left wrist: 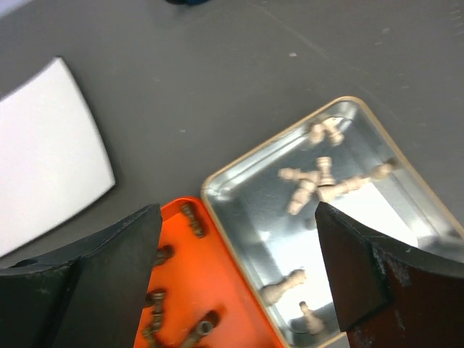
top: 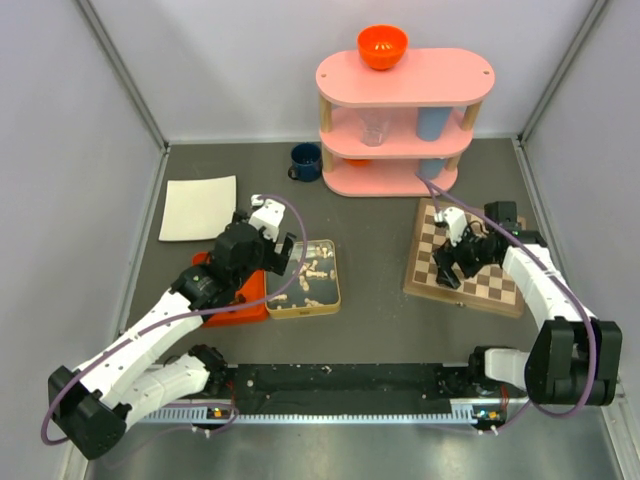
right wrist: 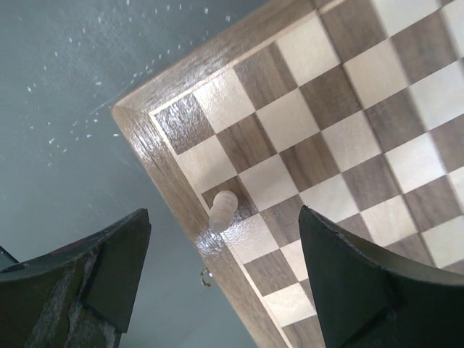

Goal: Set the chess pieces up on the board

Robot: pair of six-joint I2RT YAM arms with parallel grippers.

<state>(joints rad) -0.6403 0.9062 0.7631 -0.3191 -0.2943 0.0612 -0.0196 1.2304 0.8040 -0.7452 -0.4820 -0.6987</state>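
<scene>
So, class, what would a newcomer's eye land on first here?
The pink shelf at the back, an orange bowl on top. On the right, the board shows one pale piece on an edge square. On the left, a silver tin of pale pieces beside an orange tray.

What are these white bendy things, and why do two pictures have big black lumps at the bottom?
They are two robot arms bolted to a table, each with a two-finger pincer. The wide picture looks down from above. The other two come from cameras on the wrists, so the black lumps are the fingers. The left gripper hangs open over a silver tin of pale chess pieces and an orange tray of dark pieces. The right gripper is open over the board, where one pale piece sits on an edge square. Neither holds anything. Farther back are a pink shelf with an orange bowl, a blue mug and a white sheet.
</scene>
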